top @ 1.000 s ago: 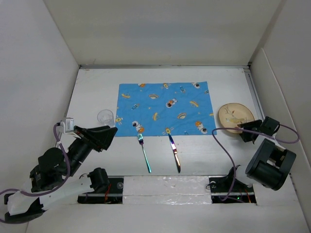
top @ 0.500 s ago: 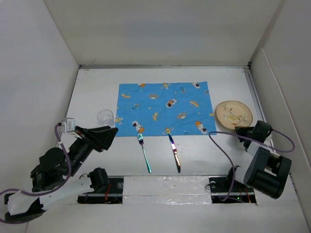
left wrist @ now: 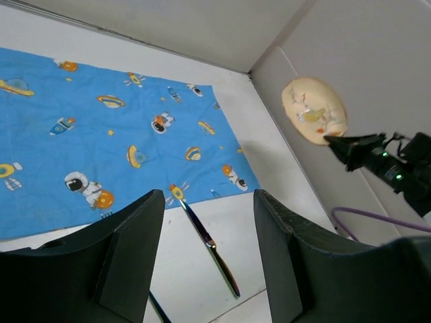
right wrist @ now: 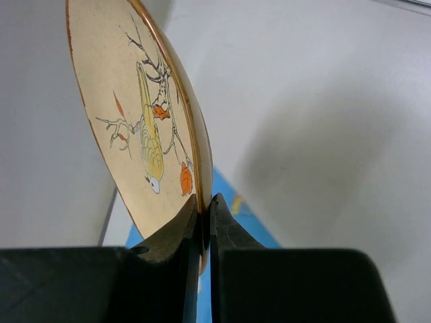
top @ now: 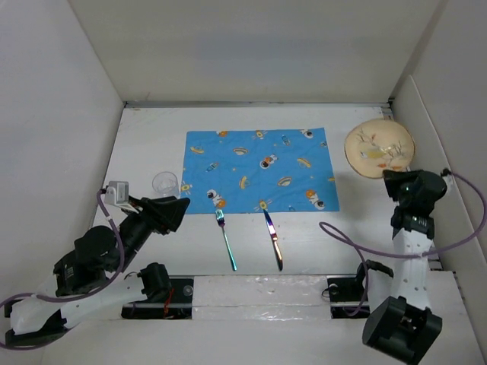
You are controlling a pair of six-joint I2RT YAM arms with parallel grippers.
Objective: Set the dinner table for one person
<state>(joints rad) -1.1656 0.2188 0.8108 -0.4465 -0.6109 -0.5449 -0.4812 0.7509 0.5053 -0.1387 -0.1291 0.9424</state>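
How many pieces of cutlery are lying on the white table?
2. The fork lies just in front of the blue placemat, toward its left side. The knife lies to the right of the fork. Nothing seems to hide any more.

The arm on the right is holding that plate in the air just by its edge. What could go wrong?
The right gripper pinches only the rim of the plate, held tilted above the dinner table; it could slip and fall.
Set down on the placemat, it might bump the knife or fork at the mat's near edge.
The open left gripper is high above the table, well clear of the glass.
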